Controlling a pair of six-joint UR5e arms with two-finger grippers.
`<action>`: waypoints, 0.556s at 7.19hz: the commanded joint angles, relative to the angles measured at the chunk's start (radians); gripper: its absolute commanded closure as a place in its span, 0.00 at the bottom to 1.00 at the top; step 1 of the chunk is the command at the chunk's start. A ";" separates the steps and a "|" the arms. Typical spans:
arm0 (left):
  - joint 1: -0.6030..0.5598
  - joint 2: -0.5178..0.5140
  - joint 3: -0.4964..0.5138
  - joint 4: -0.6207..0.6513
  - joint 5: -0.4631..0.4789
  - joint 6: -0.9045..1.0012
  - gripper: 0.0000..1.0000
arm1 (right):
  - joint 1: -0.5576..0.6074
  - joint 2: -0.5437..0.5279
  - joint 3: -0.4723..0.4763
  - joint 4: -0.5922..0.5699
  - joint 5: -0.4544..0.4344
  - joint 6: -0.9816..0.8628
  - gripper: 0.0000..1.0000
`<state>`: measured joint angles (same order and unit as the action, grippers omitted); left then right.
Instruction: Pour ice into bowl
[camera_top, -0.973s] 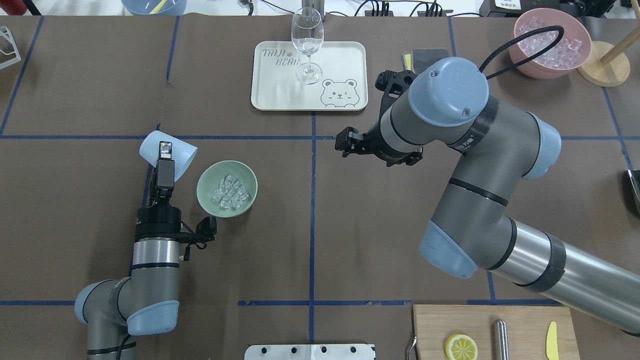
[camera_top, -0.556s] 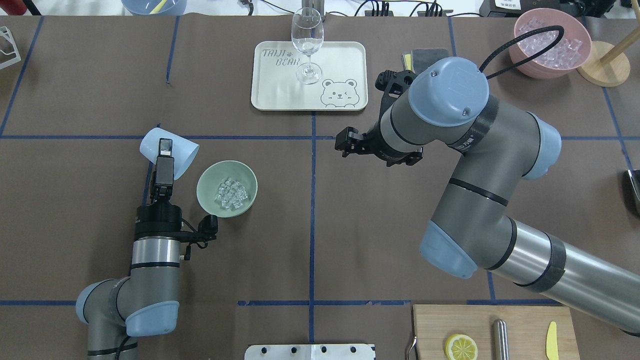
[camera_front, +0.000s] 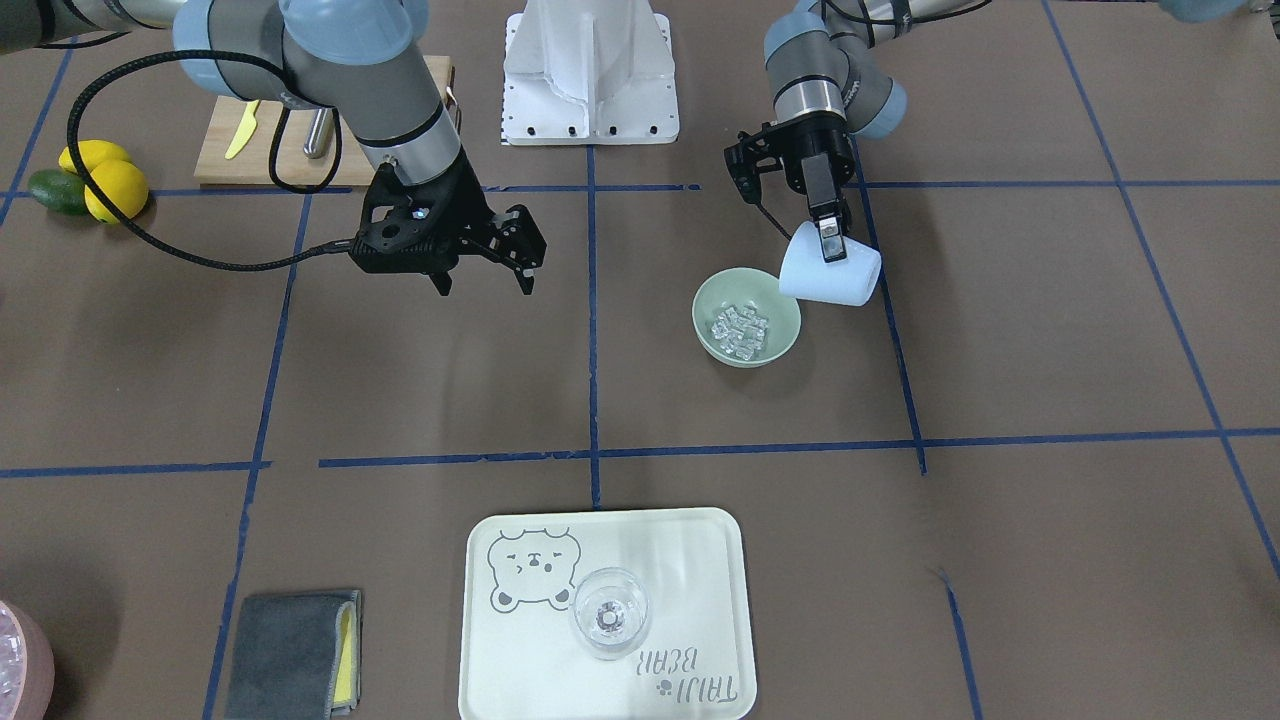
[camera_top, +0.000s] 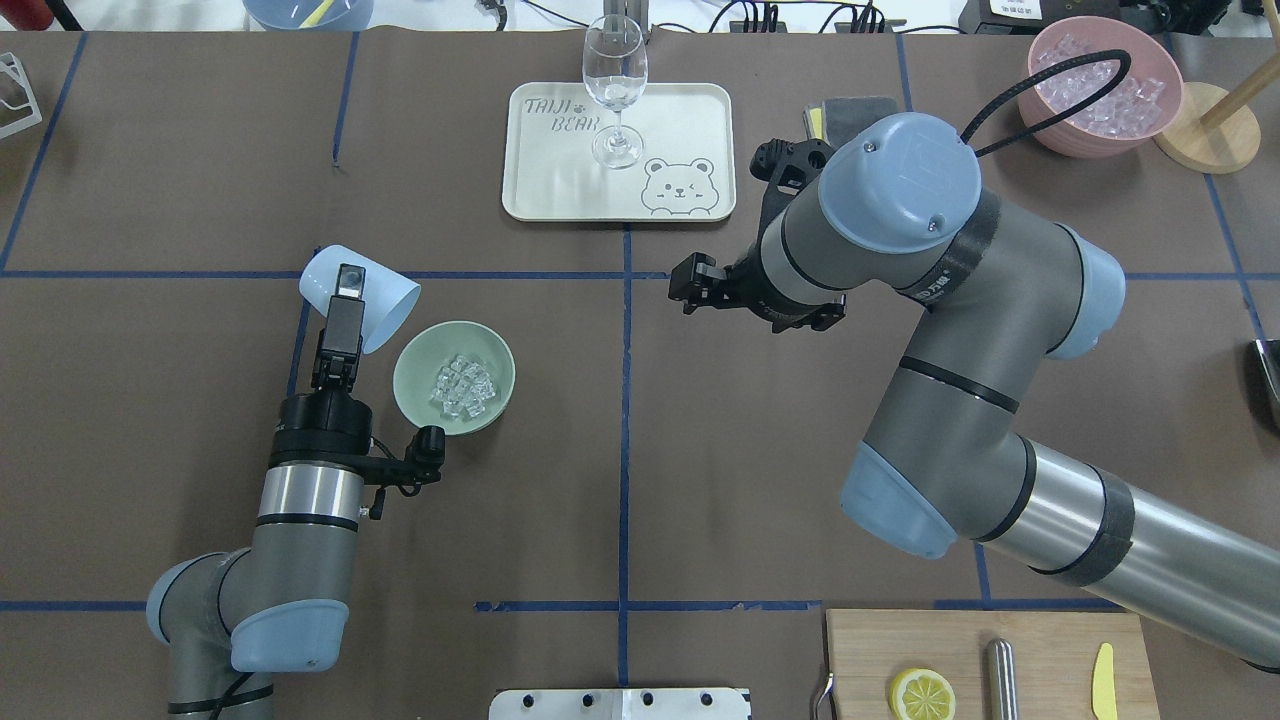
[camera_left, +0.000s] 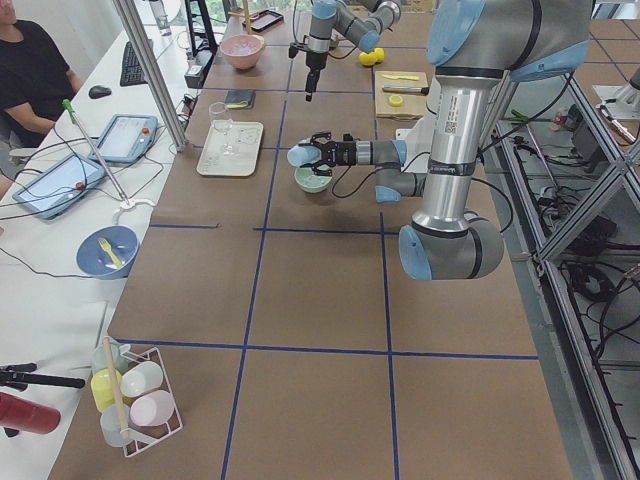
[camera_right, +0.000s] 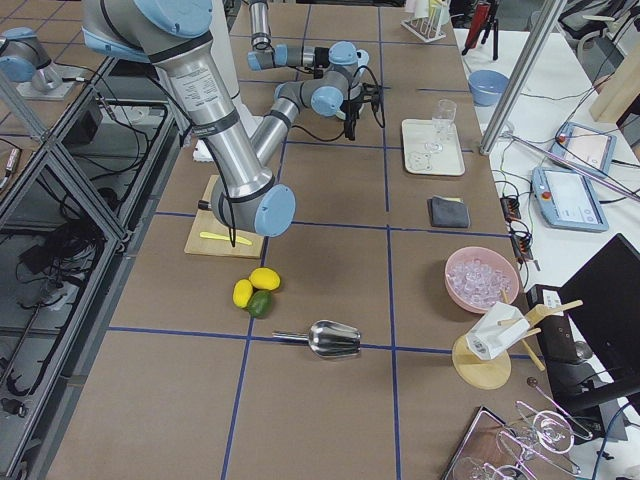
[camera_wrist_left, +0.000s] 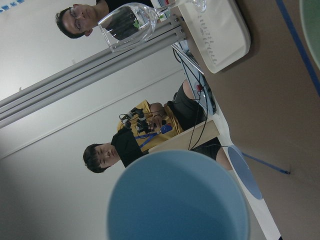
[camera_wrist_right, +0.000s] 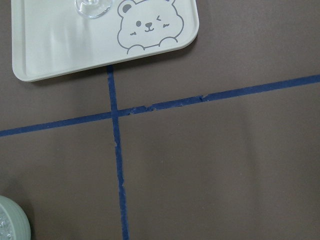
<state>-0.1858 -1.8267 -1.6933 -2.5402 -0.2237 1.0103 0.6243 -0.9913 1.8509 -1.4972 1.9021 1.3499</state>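
The pale green bowl (camera_top: 404, 378) (camera_front: 702, 306) stands left of the table's middle. A pile of clear ice cubes (camera_top: 461, 384) (camera_front: 741, 329) lies inside it. My left gripper (camera_top: 351, 287) (camera_front: 829, 247) is shut on a light blue cup (camera_top: 378, 296) (camera_front: 832, 275). It holds the cup tilted on its side, mouth toward the bowl, above the bowl's far-left rim. In the left wrist view the cup (camera_wrist_left: 179, 198) looks empty. My right gripper (camera_front: 483, 284) (camera_top: 700, 290) is open and empty, hovering over bare table right of the bowl.
A cream bear tray (camera_top: 690, 110) with a wine glass (camera_top: 615, 90) lies at the far middle. A pink bowl of ice (camera_top: 1080, 135) and a grey cloth (camera_front: 290, 655) are at the far right. A cutting board (camera_top: 870, 650) with a lemon slice sits at the near right.
My left gripper has raised the tilted cup a little and moved it slightly right. The ice in the bowl has settled into a tighter pile. The right arm has stayed put.
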 joint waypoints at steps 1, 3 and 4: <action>-0.007 0.009 -0.022 -0.002 -0.092 0.001 1.00 | 0.000 -0.001 0.001 0.000 0.000 0.000 0.00; -0.015 0.042 -0.038 -0.005 -0.144 -0.005 1.00 | -0.002 -0.001 0.001 0.000 -0.002 0.000 0.00; -0.030 0.067 -0.052 -0.006 -0.193 -0.013 1.00 | -0.002 -0.001 0.001 0.000 -0.002 0.000 0.00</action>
<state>-0.2022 -1.7880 -1.7307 -2.5449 -0.3668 1.0046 0.6234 -0.9924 1.8515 -1.4972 1.9012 1.3499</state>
